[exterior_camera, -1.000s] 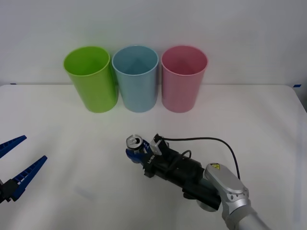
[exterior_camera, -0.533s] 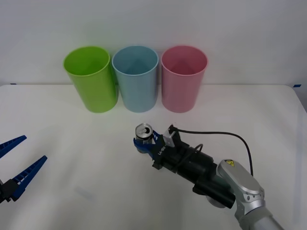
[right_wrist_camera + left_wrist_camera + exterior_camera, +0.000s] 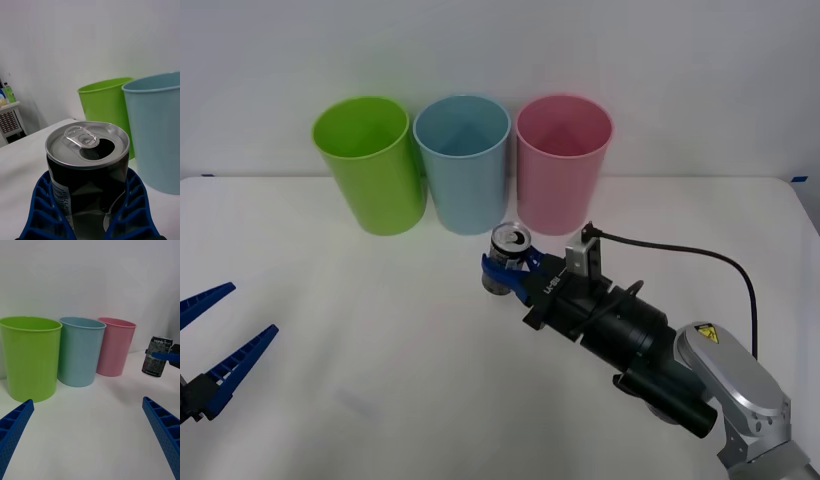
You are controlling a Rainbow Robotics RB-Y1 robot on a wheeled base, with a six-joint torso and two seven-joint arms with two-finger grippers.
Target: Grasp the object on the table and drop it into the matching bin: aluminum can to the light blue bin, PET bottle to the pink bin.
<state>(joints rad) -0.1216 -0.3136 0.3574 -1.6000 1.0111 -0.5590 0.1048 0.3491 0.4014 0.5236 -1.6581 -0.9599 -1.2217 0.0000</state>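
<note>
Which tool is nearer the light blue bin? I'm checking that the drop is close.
Right. The right tool, shut on the aluminum can, is just in front of the light blue bin; the left tool waits open at the table's near left edge.

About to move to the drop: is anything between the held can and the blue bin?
Nothing visible. The right pincer holds the can upright above the table, just in front of the blue bin. Only the bin's rim stands higher than the can. The left pincer waits far off.
</note>
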